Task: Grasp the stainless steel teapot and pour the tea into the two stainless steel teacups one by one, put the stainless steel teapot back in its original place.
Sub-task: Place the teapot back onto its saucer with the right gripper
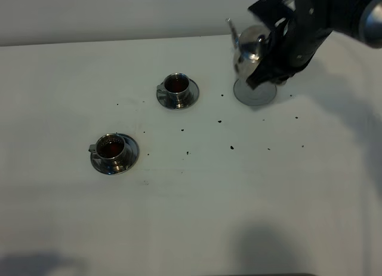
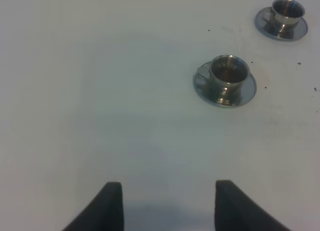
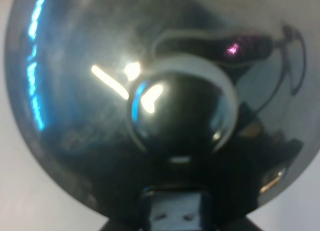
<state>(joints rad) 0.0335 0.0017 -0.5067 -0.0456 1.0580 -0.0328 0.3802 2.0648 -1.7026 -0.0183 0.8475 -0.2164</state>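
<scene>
White tabletop (image 1: 197, 216), flecked with dark specks, fills the high view. Two cups sit on saucers: the near cup (image 1: 113, 149) and the far cup (image 1: 177, 86), both showing dark tea inside. At the far right the right gripper (image 1: 271, 64) holds the teapot (image 1: 250, 52) aloft by its handle side, just above the steel disc (image 1: 255, 92), spout up and away. Pouring looks finished; the step in hand is returning the pot.

From the left wrist, the left gripper (image 2: 167, 206) hovers over bare table, its fingers (image 2: 107, 208) spread apart and holding nothing, both cups well ahead of it.

From the right wrist, the pot's domed lid and knob (image 3: 180, 111) fill the frame, the jaws clamped on the pot beneath the lens.

Next, lower the pot level and centred onto the disc, then release.
</scene>
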